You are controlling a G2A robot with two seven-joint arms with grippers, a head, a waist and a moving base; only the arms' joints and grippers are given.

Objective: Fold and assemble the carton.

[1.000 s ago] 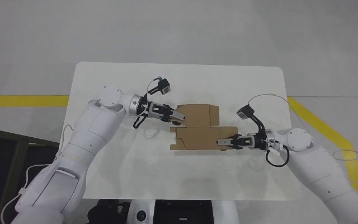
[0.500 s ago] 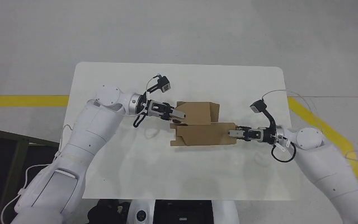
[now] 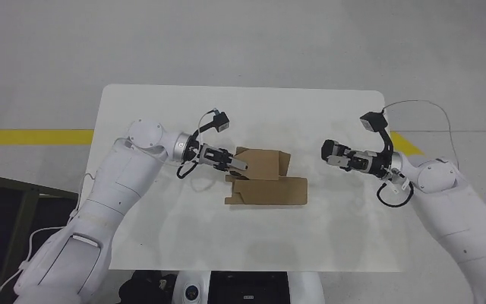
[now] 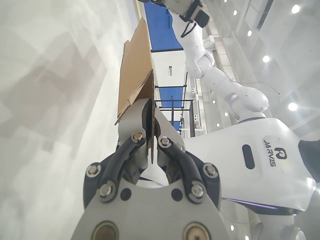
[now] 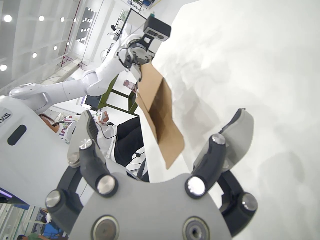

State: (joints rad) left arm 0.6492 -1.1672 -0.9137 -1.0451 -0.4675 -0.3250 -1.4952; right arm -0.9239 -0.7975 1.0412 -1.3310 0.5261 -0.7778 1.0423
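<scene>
Carton (image 3: 267, 191) could sag or twist loose: only the left jaws pinch one flap edge, while the right jaws hang wide, well apart.

The carton (image 4: 136, 71) edge hides between the left end effector (image 4: 150, 108) pads — grip depth unclear; underside hidden.

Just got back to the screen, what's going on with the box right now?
The left gripper is shut on one end of the brown cardboard carton, which is held partly folded above the white table and is not yet formed into a box. The right gripper is open, off the carton's other end with a gap between them, holding nothing.
</scene>
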